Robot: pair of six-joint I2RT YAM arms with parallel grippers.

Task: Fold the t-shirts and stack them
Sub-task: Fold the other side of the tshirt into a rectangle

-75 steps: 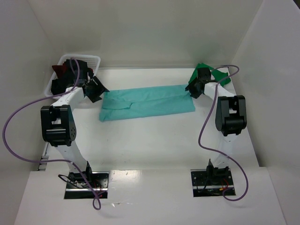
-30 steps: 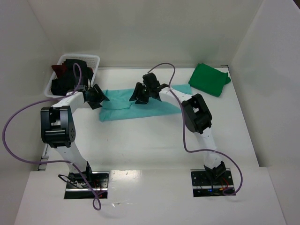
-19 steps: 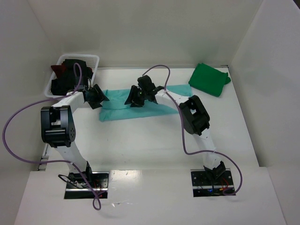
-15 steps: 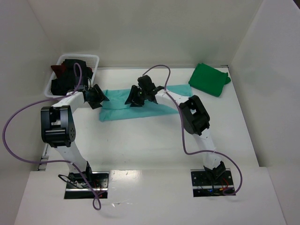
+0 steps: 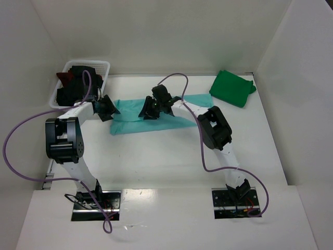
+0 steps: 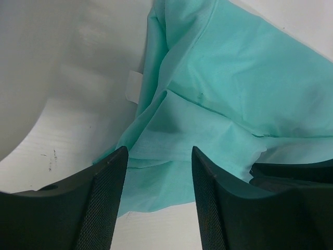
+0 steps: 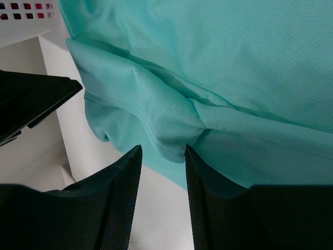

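Teal t-shirt, middle out of sight under right pincer

White surface, walled at 9, 12 and 3 o'clock. Directly on it:
- teal t-shirt: long folded band lying 9-to-3 across the far half, just past centre toward 12. Its 9 o'clock end is rumpled, with loose layers overlapping; its 3 o'clock end narrows.
- green t-shirt: flat folded square in the 1-2 o'clock corner, almost touching the teal one.
- white lattice basket: 10-11 o'clock corner, near the teal shirt's 9 o'clock end.
- arm base plates at 7 and 5 o'clock, near edge.
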